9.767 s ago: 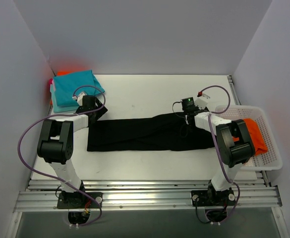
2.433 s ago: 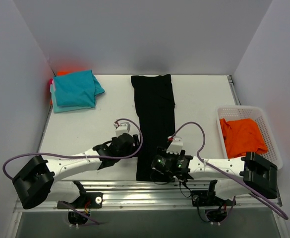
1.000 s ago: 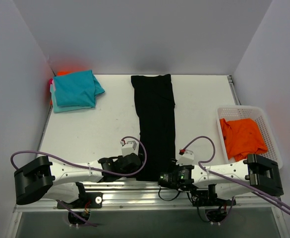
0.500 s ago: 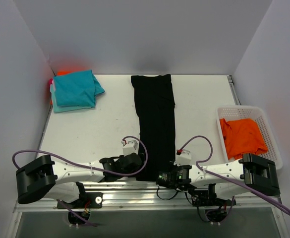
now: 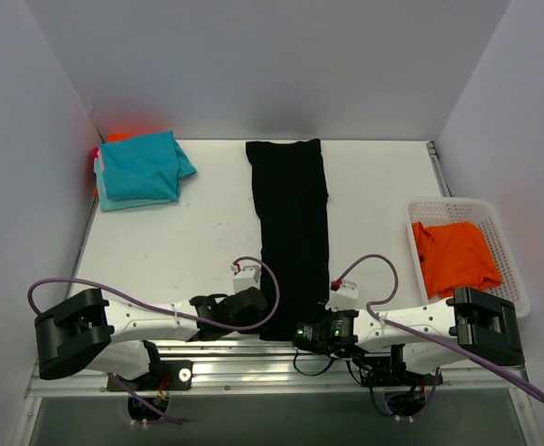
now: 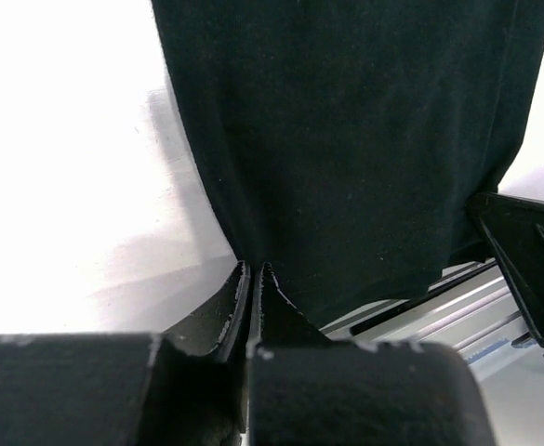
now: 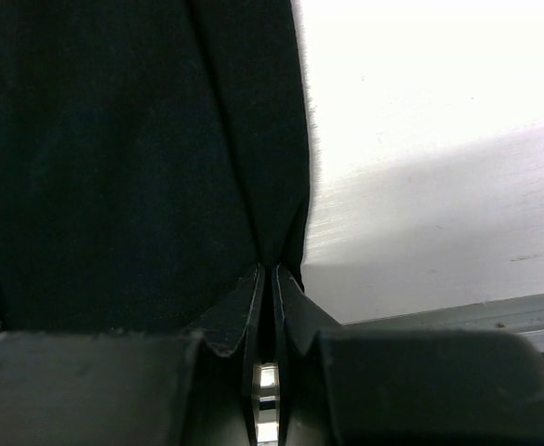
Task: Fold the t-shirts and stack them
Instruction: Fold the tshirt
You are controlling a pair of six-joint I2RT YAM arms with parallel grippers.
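Where the white lattice plastic basket (image 5: pixel 511 275) stands at the right edge of the white desk (image 5: pixel 188 251), the black t-shirt (image 5: pixel 292 232) lies to its left, apart from it, as a long narrow strip of matte, soft cloth. Its long axis runs from the near edge of the desk straight to the far edge, and its sides are nearly parallel. The left gripper (image 5: pixel 258 307) has its dark fingers (image 6: pixel 218 321) pressed together on the strip's near left corner. The right gripper (image 5: pixel 311 333) has its fingers (image 7: pixel 234 321) closed on the near right corner, where the cloth gathers into a crease. Inside the basket sits a crumpled orange t-shirt (image 5: pixel 453 255). Far to the basket's left, at the far corner, are folded teal t-shirts (image 5: pixel 141 169) in a stack.
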